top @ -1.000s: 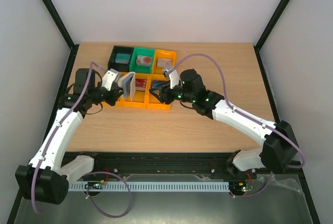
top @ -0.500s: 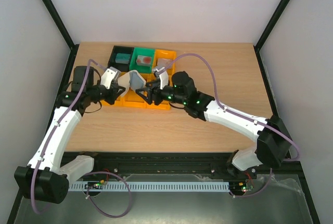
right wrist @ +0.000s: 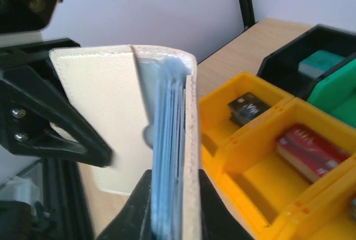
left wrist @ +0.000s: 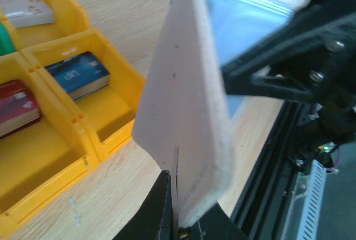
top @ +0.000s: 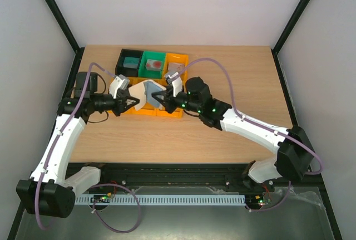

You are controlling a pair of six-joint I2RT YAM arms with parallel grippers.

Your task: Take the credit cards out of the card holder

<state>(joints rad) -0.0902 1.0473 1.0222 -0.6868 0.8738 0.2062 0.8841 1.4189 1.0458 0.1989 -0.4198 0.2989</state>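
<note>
Wider-open card holder (top: pixel 139 92); wrist views show blue lining.

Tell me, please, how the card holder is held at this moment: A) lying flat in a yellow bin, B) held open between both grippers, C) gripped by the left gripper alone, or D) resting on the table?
B: the left gripper and the right gripper each have their jaws shut on one flap of the card holder, which is spread open above the yellow bins.

Small print on the blue card (left wrist: pixel 78 76) seems too blurred to read.
</note>
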